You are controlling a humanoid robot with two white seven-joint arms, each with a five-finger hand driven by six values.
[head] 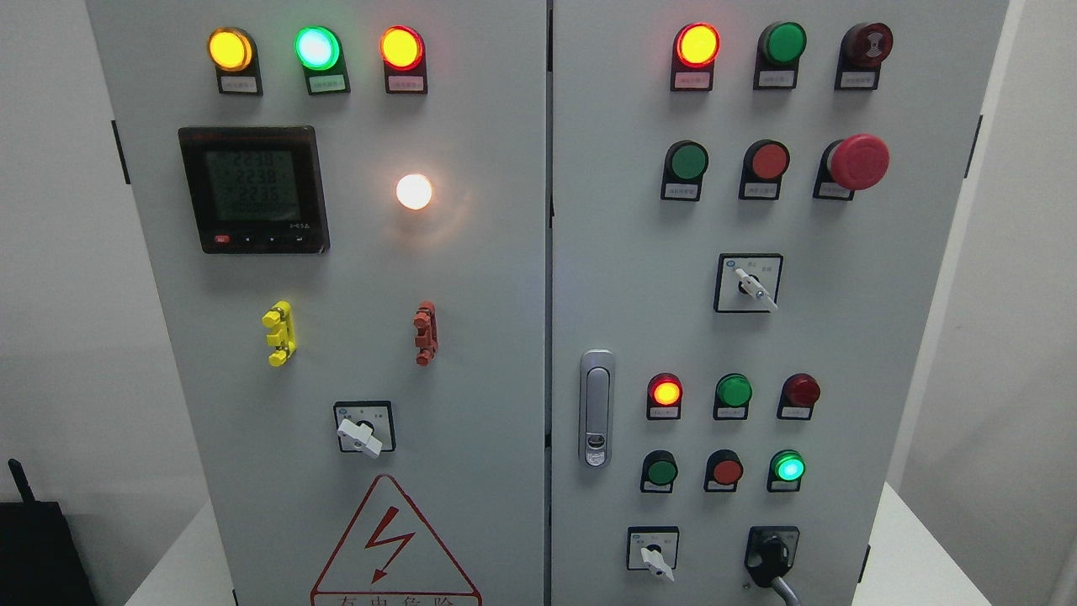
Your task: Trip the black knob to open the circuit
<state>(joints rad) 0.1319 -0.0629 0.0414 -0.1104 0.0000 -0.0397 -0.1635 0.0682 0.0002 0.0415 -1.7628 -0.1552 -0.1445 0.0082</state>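
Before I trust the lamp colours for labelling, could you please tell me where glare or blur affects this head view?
Head view: the white lamp is blown out and throws a glow on the left door; lit lamps show washed-out centres; the small label print is too blurred to read; the black knob is sharp enough.

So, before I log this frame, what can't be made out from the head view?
- Both robot hands: out of frame, so their state is unknown.
- Black knob: visible at lower right, but its position markings are too small to read.
- Label plates under the lamps, e.g.: print too small.
- Warning triangle: its bottom text is cut by the lower edge.
- Meter: digits blurred by glare.
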